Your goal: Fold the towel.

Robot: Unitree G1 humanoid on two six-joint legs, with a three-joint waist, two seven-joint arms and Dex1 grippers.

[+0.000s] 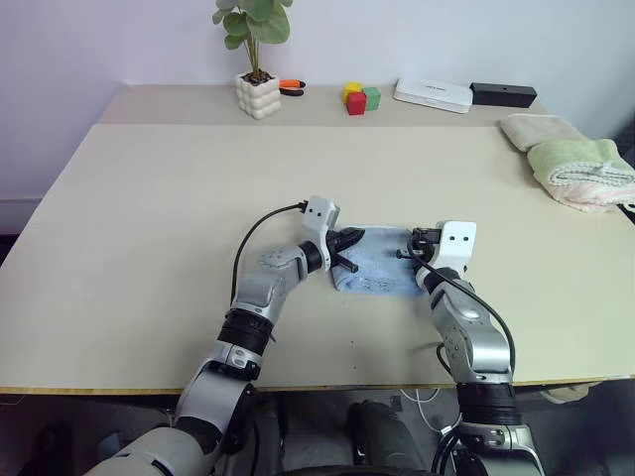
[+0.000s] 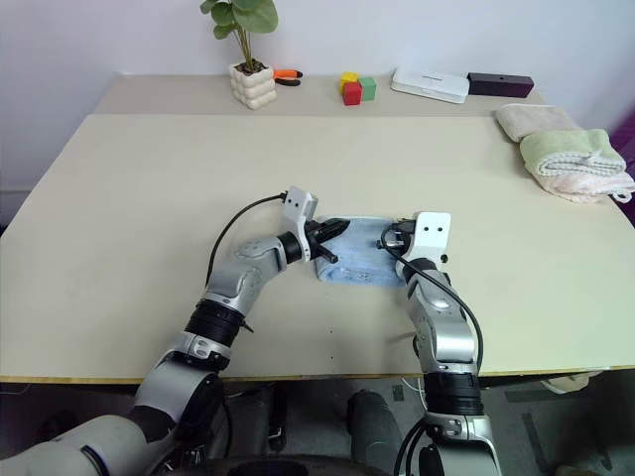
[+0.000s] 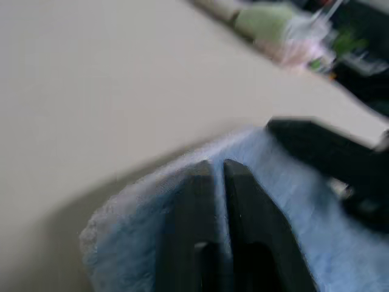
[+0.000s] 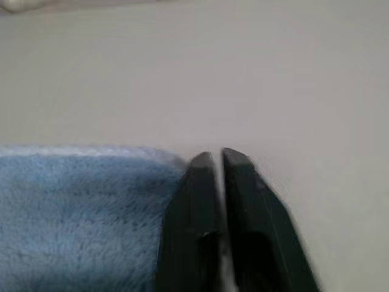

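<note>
Nearest the camera, a small light blue terry cloth towel is seen folded into a compact rectangle on the beige surface, between the two arms. At its nine o'clock side the left gripper is laid over the cloth, its jaws parted by only a narrow slit, with nothing pinched between them. At its three o'clock edge the right gripper is set at the towel's corner, jaws likewise a sliver apart and empty. Farther off, toward two o'clock, a pale green towel is piled beside a beige towel. Along the far edge a potted plant, coloured blocks and a white box are lined up.
</note>
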